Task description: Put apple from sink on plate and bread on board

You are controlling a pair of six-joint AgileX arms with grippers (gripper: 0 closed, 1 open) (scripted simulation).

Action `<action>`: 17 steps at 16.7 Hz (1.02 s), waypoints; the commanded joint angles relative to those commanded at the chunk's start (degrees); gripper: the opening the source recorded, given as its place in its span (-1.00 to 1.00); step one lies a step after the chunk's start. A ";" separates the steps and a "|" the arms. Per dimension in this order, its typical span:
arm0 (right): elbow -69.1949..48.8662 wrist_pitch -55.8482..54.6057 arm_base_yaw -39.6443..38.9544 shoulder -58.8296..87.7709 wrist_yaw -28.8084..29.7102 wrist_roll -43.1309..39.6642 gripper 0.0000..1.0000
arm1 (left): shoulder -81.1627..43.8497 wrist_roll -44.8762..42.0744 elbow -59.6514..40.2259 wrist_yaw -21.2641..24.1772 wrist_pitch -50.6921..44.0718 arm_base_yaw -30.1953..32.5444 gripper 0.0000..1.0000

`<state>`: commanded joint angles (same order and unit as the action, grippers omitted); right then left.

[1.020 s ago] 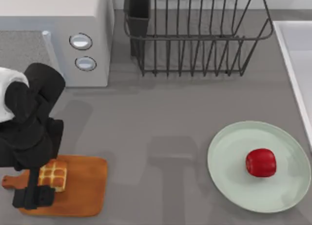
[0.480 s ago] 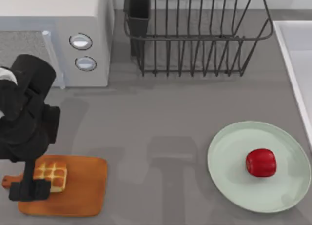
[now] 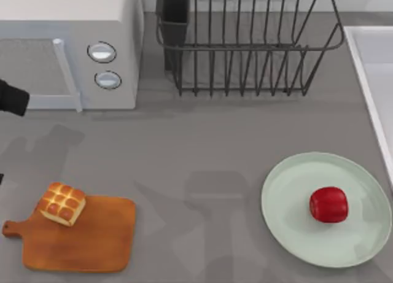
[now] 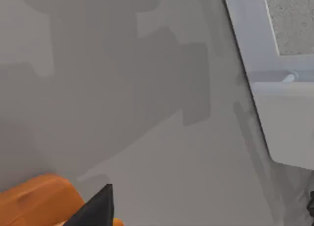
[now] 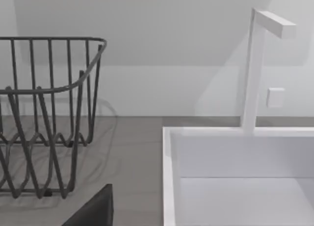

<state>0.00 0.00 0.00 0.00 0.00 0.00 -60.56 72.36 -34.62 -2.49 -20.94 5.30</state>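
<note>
The apple [image 3: 328, 204] sits on the plate [image 3: 288, 191] at the right of the surface [image 3: 202, 154]; the bread [image 3: 62, 203] rests on the board [image 3: 92, 240], well clear of the left arm [image 3: 12, 97]. Either gripper's finger state: cannot tell. The sink [image 5: 235, 177] lies ahead of the right wrist.

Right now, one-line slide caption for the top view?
Bread on the board, apple on the plate, beside the sink.
</note>
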 joint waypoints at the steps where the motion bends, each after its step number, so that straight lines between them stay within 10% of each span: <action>1: 0.00 0.00 0.00 0.00 0.00 0.00 1.00 | 4.61 -6.64 2.74 -0.06 2.49 -1.29 1.00; 10: 0.00 0.00 0.00 0.00 0.00 0.00 1.00 | 48.21 -60.04 27.74 1.41 17.57 -6.09 1.00; 17: 0.00 0.00 0.00 0.00 0.00 0.00 1.00 | 60.56 -72.36 34.62 2.49 20.94 -5.29 1.00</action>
